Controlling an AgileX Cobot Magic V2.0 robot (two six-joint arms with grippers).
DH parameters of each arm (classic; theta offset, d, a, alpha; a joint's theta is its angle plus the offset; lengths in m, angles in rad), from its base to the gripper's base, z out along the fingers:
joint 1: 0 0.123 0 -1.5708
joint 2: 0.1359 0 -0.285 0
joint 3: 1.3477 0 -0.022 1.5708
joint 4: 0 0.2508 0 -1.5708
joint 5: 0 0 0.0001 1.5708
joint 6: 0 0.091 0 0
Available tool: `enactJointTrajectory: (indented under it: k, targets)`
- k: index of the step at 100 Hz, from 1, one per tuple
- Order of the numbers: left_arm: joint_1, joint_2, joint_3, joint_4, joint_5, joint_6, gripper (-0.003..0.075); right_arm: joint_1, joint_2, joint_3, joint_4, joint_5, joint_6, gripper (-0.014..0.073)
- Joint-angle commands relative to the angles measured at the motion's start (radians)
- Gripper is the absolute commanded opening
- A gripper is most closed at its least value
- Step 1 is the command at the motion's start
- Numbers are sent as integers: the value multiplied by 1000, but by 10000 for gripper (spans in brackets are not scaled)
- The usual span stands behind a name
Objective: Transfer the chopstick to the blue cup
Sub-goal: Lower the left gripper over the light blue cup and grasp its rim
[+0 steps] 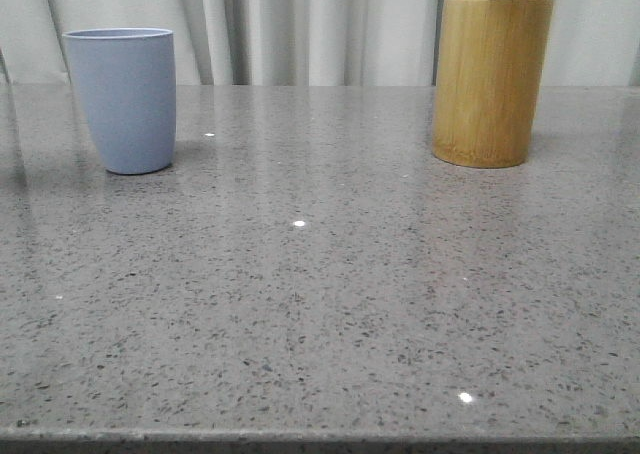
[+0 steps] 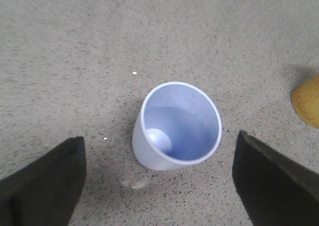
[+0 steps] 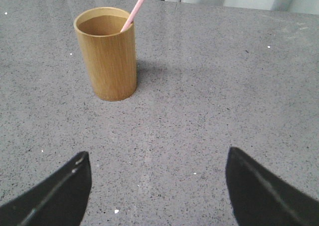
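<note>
Your chopstick [image 3: 136, 8] leaning in the bamboo holder [image 1: 490, 80] far right on the table [image 1: 320, 314], blue cup [image 1: 122, 98] far left, your left end effector [image 2: 159, 181] wide above it, right end effector [image 3: 157, 191] wide, both holding nothing

Bright, even light — small glints on the table [image 1: 320, 304], soft shadows.

- Left gripper [image 2: 159, 186]: two matte black fingers [image 2: 42, 186], broad and wedge-shaped, with flat faces and angled upper edges.
- Right gripper [image 3: 157, 191]: two black fingers [image 3: 52, 196] tapering to points, with pale scuffs along one finger's edge.
</note>
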Motion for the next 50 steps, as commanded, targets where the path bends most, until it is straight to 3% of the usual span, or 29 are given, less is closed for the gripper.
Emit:
enactJointTrajectory:
  k: [1,50]
  targets:
    - [-28,36,-69,-18,-56,5,553,-8,16,-32,-3,-77,-11,561]
    - [-56,229,-113,53,-89,5,551,-8,16,-32,-3,-77,-11,561]
